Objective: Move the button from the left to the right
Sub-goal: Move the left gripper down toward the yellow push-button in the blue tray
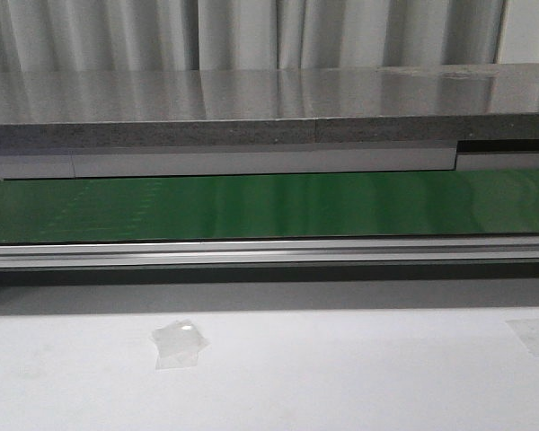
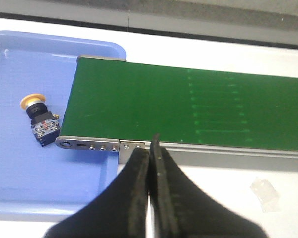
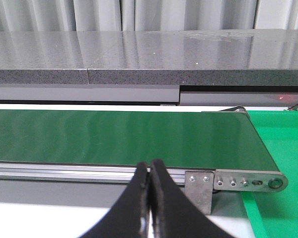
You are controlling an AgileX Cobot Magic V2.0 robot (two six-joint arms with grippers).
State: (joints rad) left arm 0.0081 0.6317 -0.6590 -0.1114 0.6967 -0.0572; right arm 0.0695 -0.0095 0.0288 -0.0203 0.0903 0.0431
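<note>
We take the long green conveyor belt as our landmark. It runs across the white table, in front of a grey stone-like ledge. From the front camera we see neither of our arms, only the belt and two scraps of clear tape stuck on the table.

The button, a small piece with a round orange-yellow cap on a black and silvery body, lies on its side in the pale blue plastic tray that sits under the belt's left end. It rests just beside that end of the belt, not on it.

Our left gripper, black, has its fingers pressed together with nothing between them. It hangs over the belt's near metal rail, well apart from the button.

Our right gripper is likewise pinched closed and empty, near the belt's right end, where a bright green surface lies beside the belt.
</note>
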